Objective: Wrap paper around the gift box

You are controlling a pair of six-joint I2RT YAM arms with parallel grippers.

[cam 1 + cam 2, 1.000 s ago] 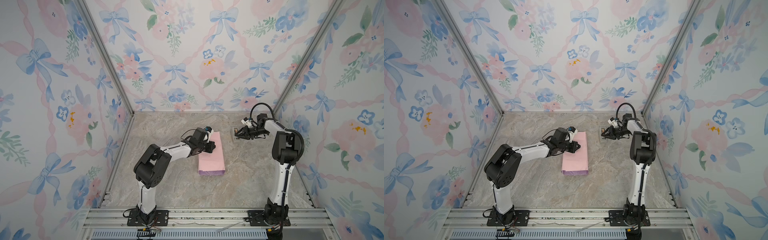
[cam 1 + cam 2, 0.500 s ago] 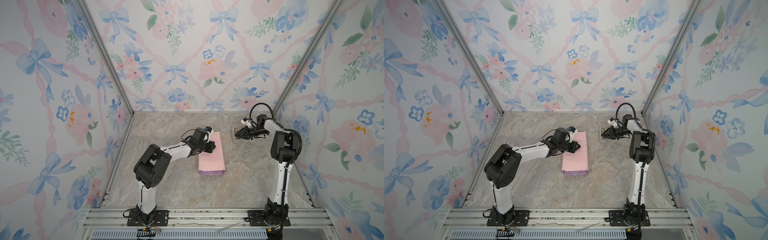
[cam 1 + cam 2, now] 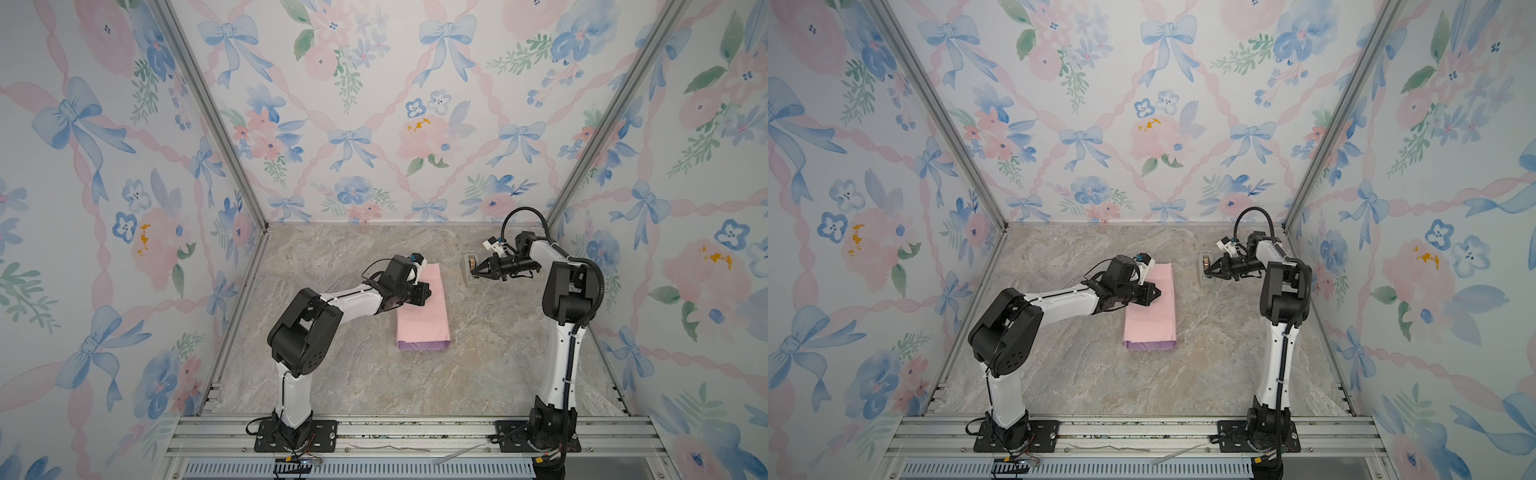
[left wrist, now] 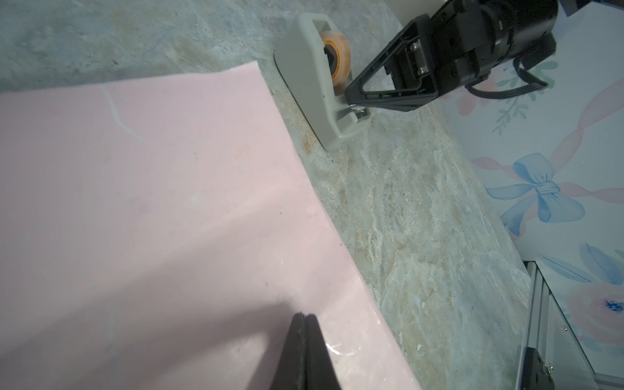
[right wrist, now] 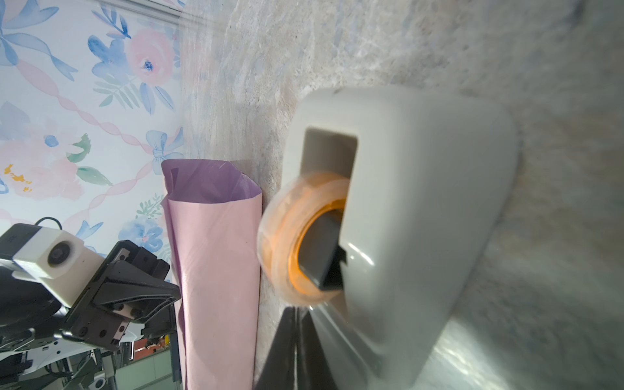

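1. The paper (image 3: 422, 309) lay folded, pink side up, at the centre of the marble table (image 3: 353, 374) in both top views.
2. The left gripper (image 3: 1158, 293), jaws together, rested on the paper's upper part.
3. The right gripper (image 3: 472, 272), jaws together, touched the cutter end of the beige tape dispenser (image 4: 310, 87), right of the paper and above centre.

The near third of the tabletop (image 3: 353, 382) lies bare. The folded paper (image 3: 422, 309) fills the middle. A bare lane separates it from the tape dispenser (image 3: 468, 272), far right.
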